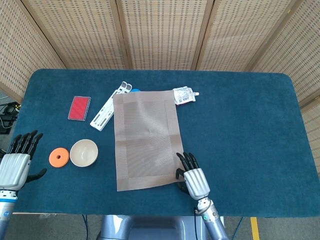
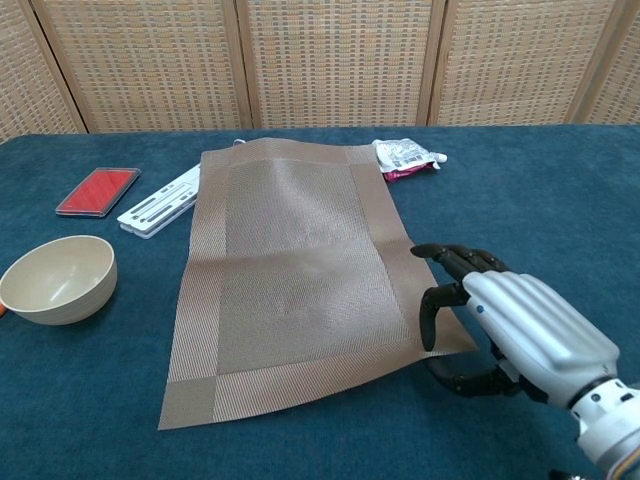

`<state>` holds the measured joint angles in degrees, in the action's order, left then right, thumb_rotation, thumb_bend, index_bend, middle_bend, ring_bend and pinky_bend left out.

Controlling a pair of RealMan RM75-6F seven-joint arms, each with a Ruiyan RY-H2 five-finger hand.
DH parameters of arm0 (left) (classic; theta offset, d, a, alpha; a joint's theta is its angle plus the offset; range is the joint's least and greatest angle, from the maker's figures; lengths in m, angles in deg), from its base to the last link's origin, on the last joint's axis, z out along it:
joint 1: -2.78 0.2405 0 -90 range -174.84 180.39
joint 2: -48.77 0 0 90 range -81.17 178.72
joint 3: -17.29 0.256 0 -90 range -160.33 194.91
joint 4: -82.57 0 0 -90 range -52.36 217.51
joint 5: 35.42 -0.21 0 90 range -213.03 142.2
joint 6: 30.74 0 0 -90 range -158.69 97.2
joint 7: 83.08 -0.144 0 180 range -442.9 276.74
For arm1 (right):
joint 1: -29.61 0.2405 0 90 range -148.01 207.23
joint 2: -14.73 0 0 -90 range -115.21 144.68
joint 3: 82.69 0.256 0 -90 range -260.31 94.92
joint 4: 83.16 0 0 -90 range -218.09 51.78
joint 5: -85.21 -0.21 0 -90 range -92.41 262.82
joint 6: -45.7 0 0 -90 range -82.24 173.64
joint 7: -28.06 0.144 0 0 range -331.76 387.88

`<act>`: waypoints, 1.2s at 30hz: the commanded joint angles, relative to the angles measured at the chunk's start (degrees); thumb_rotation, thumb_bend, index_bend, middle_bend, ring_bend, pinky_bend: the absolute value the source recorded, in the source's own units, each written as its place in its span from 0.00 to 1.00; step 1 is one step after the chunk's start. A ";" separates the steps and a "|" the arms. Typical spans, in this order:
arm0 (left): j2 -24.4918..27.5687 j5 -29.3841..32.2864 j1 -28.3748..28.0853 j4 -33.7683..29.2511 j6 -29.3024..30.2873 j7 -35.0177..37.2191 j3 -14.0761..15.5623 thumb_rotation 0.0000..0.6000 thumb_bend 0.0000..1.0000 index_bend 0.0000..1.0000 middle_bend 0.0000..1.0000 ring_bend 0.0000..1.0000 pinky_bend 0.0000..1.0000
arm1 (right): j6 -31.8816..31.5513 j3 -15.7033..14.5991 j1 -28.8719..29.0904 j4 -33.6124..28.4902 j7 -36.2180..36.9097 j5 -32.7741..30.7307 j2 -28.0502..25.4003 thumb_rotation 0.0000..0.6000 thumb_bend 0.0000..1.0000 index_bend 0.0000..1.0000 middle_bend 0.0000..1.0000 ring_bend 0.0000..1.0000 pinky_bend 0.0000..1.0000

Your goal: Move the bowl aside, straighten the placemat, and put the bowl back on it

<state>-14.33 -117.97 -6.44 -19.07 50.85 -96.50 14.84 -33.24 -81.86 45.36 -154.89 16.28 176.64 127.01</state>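
From the head view, the blue table (image 1: pixel 250 125) carries one brown placemat (image 1: pixel 145 137), lying lengthwise and slightly skewed, its near right corner pinched by the right hand (image 1: pixel 192 177). One cream bowl (image 1: pixel 83 152) sits off the mat to its left, just beside one orange disc (image 1: pixel 59 157). Further back lie one red card (image 1: pixel 79 107), one white plastic strip (image 1: pixel 111 106) whose end the mat's far left corner touches or overlaps (hard to tell which), and one white packet (image 1: pixel 184 94) at the far right corner. A bit of blue shows behind the mat's far edge. Only this view shows the left hand (image 1: pixel 16 165), at the table's near left edge, holding nothing, fingers extended and apart.

The chest view gives the grasp more plainly: the right hand (image 2: pixel 510 325) has dark fingers (image 2: pixel 455 258) over the mat's (image 2: pixel 290 270) edge and the thumb beneath the lifted corner. Here the bowl (image 2: pixel 58 278) stands upright and empty (the disc is a sliver at the frame's left edge), with the card (image 2: pixel 97 191), strip (image 2: pixel 158 203) and packet (image 2: pixel 405 155) behind.
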 commanded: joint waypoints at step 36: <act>-1.71 0.21 -0.52 0.19 -1.19 -3.61 0.17 1.00 0.18 0.03 0.00 0.00 0.00 | 1.74 4.85 0.06 2.68 4.39 -5.99 -21.02 1.00 0.55 0.71 0.15 0.00 0.00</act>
<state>-16.01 -117.78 -6.94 -18.90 49.69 -100.09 15.03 -32.99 -78.15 44.15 -153.47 20.74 171.82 106.50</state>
